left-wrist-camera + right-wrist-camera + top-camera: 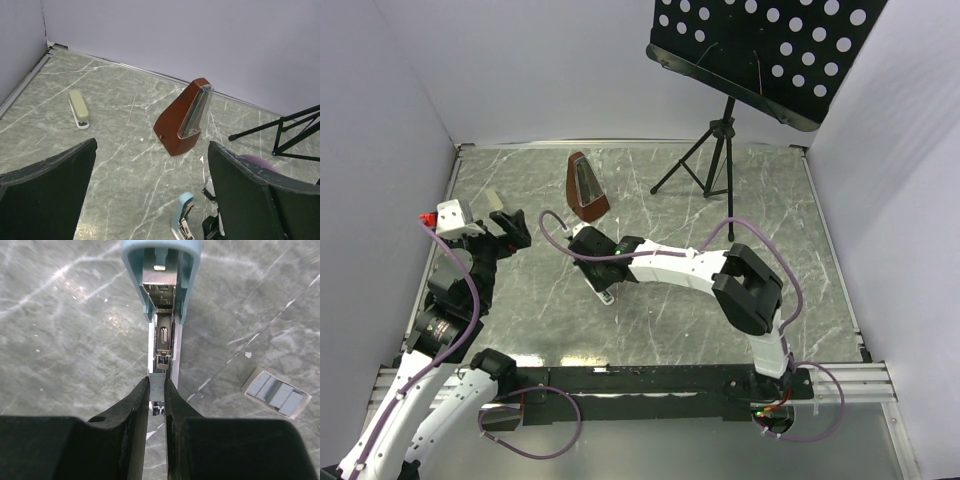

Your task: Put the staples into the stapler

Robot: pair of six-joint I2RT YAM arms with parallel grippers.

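One strip of staples point(156, 382) is in hand. The right claw point(156, 390) is clamped on it, jaws nearly together, at the open end of the stapler point(161, 270) magazine.

The stapler is the pale blue one, lying on the desk point(60, 340) left of centre, towards the near side. Its top is swung open away from the claw, and the exposed channel lines up with the strip. From the wrist view I can't tell whether the strip touches the rail or sits just above it. The channel ahead of it looks bare.

The staple box point(276, 391) sits open on the desk beside the stapler, near it but apart, with more grey strips inside.

The left claw point(152, 145) has its fingers wide apart and holds nothing, hovering over the left side of the desk. A metronome point(185, 117) stands on the far side of the blue stapler, and a second, olive stapler point(78, 109) lies at far left. I judge neither is involved.

My read on progress:
- **Done:** stapler opened, strip picked up, alignment about there.
- **Left:** seat the strip in the channel, let go, close the top.
- **Risk:** the strip tipping off the rail on release.
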